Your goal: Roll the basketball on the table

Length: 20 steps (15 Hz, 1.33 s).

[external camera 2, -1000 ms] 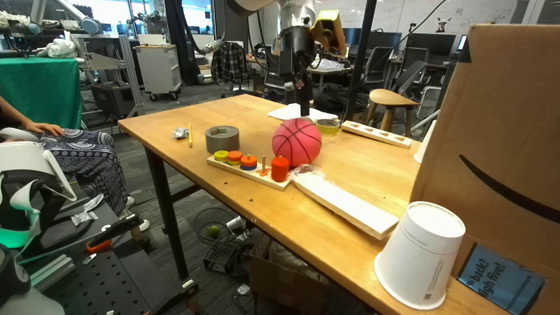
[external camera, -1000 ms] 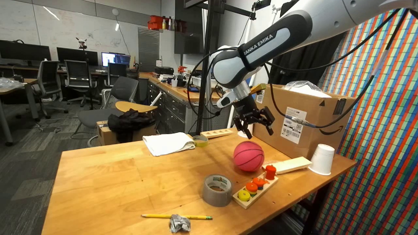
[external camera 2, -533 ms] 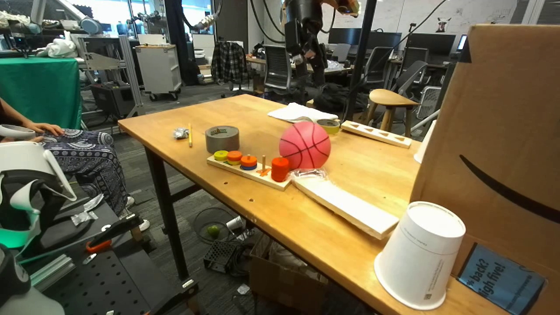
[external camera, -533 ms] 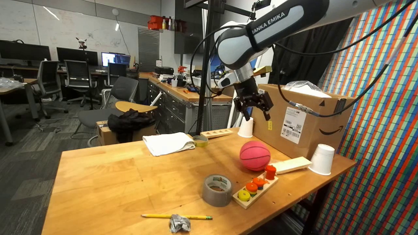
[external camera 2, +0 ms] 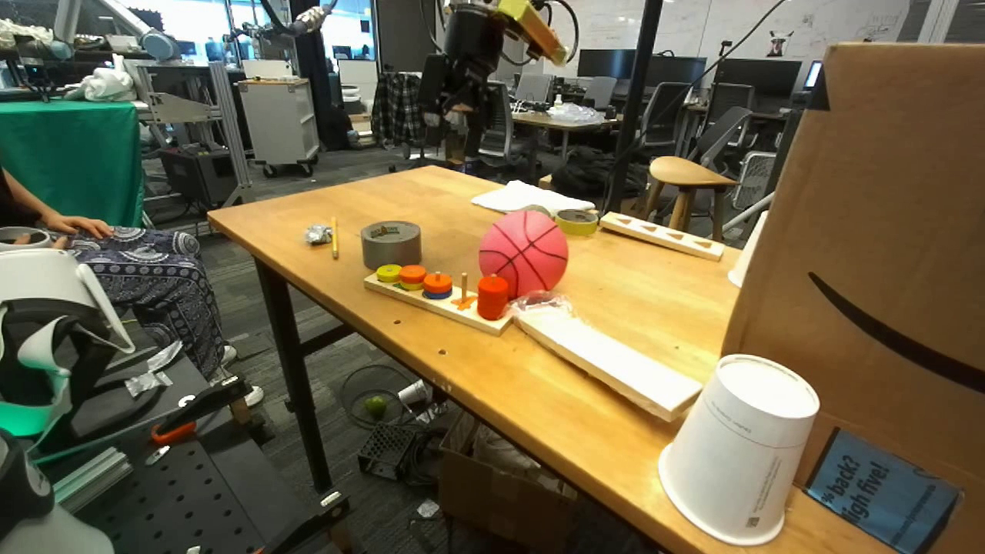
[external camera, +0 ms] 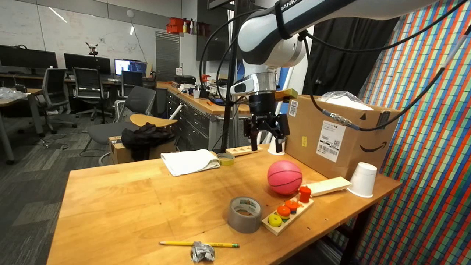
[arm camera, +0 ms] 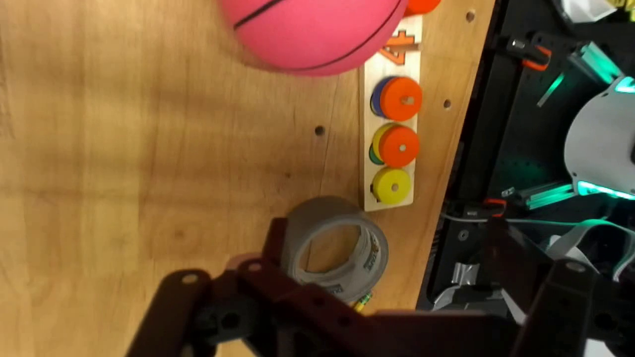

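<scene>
One pink basketball (external camera: 284, 177) sits on the worktop (external camera: 128, 206); just beside it, a ring-stacking board (arm camera: 366, 144); near it, a duct-tape roll (external camera: 244, 223); above its level, the end effector (external camera: 267, 145), jaws parted.

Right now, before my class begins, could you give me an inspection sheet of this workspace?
Surface: wooden table, with small holes.
Job's things: pink ball on the table, close beside the peg board; contact unclear.
Clutter: grey tape roll, pencil, silver wad, cloth, plank, upturned cups, cardboard box.
Gripper: open, holding nothing, above the table.
Cables: black cable hangs from the arm, crossing in front of the cardboard box in an exterior view.
Surroundings: seated person partly in frame, grey chair.
</scene>
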{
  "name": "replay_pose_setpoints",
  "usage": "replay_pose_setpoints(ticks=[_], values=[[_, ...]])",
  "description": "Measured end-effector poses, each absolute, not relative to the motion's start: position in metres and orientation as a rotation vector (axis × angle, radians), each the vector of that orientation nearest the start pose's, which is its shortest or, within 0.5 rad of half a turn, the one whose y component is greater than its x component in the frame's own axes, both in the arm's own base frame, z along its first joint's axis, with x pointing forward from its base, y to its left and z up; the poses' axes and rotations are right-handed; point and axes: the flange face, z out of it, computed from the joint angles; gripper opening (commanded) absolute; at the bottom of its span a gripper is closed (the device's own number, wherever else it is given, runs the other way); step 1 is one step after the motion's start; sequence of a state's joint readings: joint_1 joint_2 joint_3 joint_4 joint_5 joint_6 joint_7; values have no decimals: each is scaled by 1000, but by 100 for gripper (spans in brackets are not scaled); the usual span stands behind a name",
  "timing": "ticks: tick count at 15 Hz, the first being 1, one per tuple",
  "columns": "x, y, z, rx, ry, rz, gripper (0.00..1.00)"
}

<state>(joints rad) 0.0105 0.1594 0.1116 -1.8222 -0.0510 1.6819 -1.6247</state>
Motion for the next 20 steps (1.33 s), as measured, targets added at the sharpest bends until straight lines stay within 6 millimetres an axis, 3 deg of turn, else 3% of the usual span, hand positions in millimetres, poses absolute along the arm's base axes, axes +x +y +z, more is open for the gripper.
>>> replay_pose_setpoints(ticks=[3,6,9,16,20], values=[[558,74,418,2058,2645,-302,100],[555,72,407,2024,2730,-215,100],[554,53,393,1985,2794,-123,100],[539,-17,371,1941,2789,15,100],[507,-21,369,1985,2792,128,100]])
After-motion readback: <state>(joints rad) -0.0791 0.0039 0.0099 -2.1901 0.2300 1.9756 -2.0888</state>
